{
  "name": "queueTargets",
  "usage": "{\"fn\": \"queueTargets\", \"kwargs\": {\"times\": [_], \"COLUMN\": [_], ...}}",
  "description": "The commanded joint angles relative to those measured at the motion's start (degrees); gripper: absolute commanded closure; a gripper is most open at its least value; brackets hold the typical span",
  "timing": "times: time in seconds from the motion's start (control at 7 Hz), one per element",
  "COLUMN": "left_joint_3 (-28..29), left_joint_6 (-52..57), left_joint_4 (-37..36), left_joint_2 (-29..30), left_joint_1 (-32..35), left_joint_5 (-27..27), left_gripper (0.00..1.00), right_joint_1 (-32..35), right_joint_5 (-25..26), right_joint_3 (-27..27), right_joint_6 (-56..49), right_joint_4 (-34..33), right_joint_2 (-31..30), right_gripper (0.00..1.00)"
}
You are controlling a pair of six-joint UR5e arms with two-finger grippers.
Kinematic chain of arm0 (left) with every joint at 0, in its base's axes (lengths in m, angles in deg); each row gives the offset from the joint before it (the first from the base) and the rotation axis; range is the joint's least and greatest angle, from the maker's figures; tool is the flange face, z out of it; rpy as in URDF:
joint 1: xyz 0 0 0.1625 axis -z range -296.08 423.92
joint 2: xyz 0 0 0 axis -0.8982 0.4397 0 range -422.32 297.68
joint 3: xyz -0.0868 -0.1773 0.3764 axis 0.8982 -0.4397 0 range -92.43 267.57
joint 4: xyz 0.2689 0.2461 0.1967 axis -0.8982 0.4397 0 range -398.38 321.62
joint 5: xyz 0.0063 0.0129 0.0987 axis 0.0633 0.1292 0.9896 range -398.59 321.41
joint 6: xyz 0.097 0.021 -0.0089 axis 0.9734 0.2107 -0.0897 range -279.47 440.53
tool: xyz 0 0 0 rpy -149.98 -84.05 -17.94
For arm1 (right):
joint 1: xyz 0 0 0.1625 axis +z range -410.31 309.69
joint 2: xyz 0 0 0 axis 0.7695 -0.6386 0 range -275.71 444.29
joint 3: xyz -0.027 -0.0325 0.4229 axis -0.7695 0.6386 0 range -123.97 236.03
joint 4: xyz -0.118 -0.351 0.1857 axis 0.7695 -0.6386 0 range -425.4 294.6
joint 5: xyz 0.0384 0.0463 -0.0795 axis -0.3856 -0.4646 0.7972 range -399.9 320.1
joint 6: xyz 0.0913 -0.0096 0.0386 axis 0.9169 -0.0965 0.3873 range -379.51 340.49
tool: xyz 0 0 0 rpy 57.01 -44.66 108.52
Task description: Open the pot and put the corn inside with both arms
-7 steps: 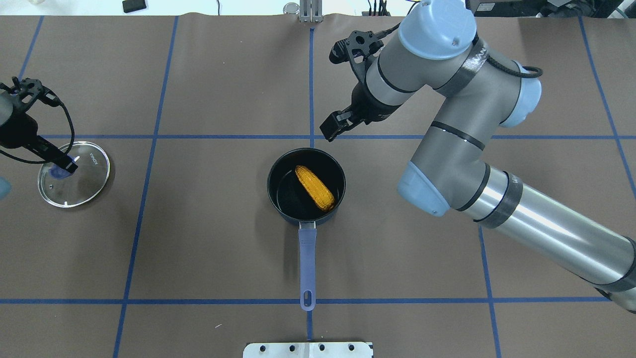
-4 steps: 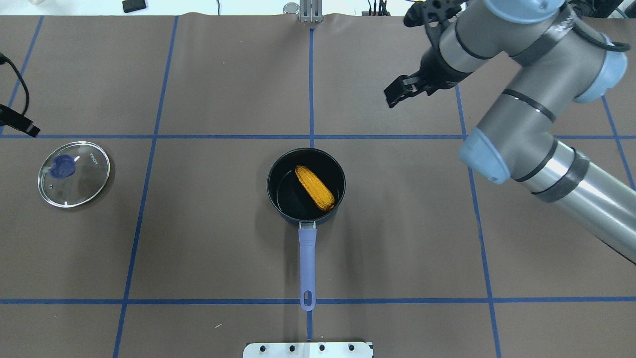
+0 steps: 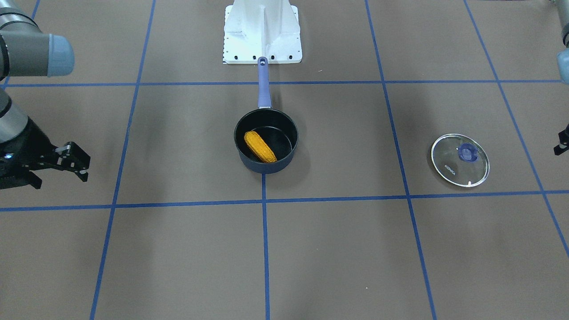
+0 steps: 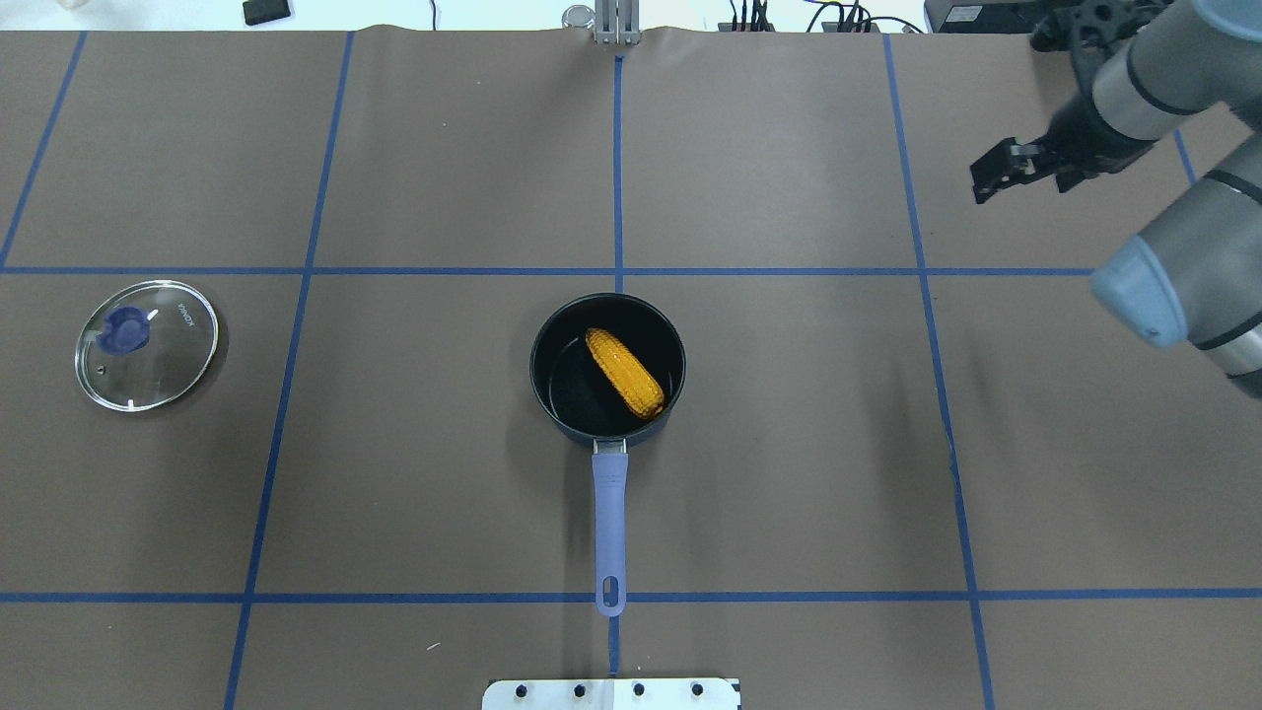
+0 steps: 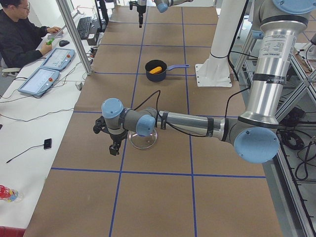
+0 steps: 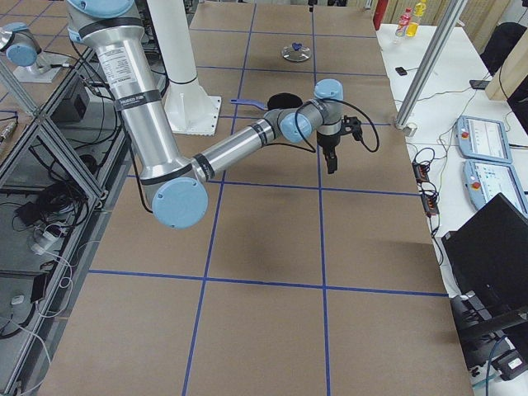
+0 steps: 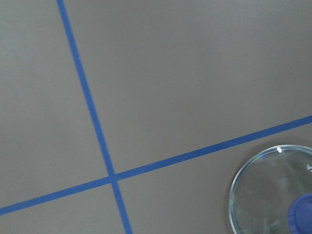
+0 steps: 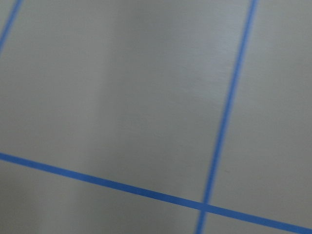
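Note:
The pot [image 4: 577, 392] stands open at the table's middle, its lavender handle [image 4: 610, 513] pointing toward the robot; it also shows in the front view [image 3: 266, 168]. The corn [image 4: 625, 373] lies inside it [image 3: 260, 146]. The glass lid [image 4: 158, 360] lies flat on the table far to the left, knob [image 4: 125, 330] up [image 3: 453, 171]. My right gripper [image 4: 991, 177] hangs open and empty far right of the pot [image 3: 62, 175]. My left gripper [image 5: 114, 145] hovers beside the lid; only a sliver shows in the front view [image 3: 561, 144]. It is empty, but I cannot tell whether it is open or closed.
Blue tape lines grid the brown table. The white robot base plate [image 4: 611, 693] sits at the near edge behind the pot handle. An operator [image 5: 19, 34] sits at a side desk with control pendants [image 5: 39, 81]. Bottles [image 6: 412, 16] stand on the far desk.
The right arm has swung from just beyond the pot out to the far right. The left gripper has come off the lid's knob and left the overhead view. Pot, corn and lid have not moved.

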Motion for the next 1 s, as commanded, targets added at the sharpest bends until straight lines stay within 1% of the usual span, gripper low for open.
{"fn": "queueTargets", "kwargs": {"times": [0.0,0.14,0.29,0.43,0.57,0.86], "left_joint_3": [1.11,1.28,1.29,1.29,1.37,1.29], "left_joint_6": [1.55,1.55,1.55,1.55,1.37,1.46], "left_joint_4": [-0.30,-0.30,-0.30,-0.39,-0.47,-0.39], "left_joint_2": [-0.35,-0.96,-1.40,-1.41,-1.67,-2.46], "left_joint_1": [1.74,1.83,1.74,1.83,2.17,2.27], "left_joint_5": [-0.23,-0.40,-0.41,-0.41,-0.49,-0.58], "left_gripper": [0.00,0.00,0.00,0.01,0.00,0.00], "right_joint_1": [7.93,11.10,14.53,16.48,16.93,16.94], "right_joint_5": [-0.52,-1.65,-6.88,-8.85,-8.87,-8.78], "right_joint_3": [0.12,0.74,4.22,5.65,5.32,4.52], "right_joint_6": [-14.86,-19.67,-19.80,-20.41,-20.33,-20.33], "right_joint_4": [0.28,-0.33,-0.43,0.27,0.36,0.45], "right_joint_2": [-9.39,-11.16,-12.05,-13.98,-16.00,-16.98], "right_gripper": [0.00,0.00,0.00,0.00,0.00,0.00]}}
